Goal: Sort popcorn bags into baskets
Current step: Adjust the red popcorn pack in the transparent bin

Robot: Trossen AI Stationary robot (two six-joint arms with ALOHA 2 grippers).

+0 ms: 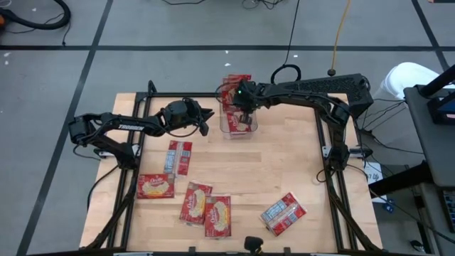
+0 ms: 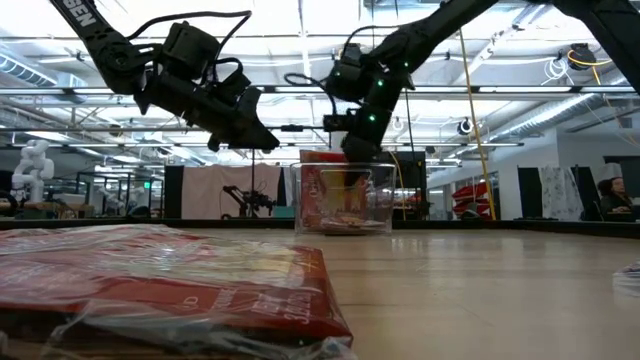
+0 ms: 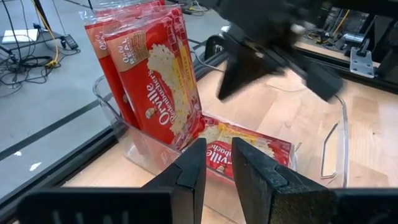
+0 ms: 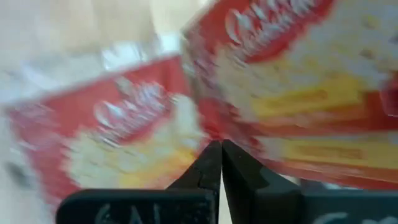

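The clear basket point(image 1: 238, 132) stands at the table's far middle. Two red popcorn bags point(image 1: 234, 87) lean upright against its far wall point(image 3: 155, 68), and another lies flat on its floor point(image 3: 255, 148). My right gripper point(image 1: 246, 108) hangs shut just over the basket point(image 2: 378, 205), its fingertips point(image 4: 221, 144) touching with nothing between them and red bags point(image 4: 124, 130) close in front. My left gripper point(image 1: 208, 117) hovers just left of the basket, fingers point(image 3: 193, 168) a narrow gap apart and holding nothing. Several more bags lie on the near half of the table point(image 1: 179, 156).
Loose bags lie flat at the front left point(image 1: 156, 186), front middle point(image 1: 206, 208) and front right point(image 1: 283, 213), the last showing a silvery side. One bag point(image 2: 170, 280) lies right before the low camera. A black frame point(image 1: 330, 163) borders the table.
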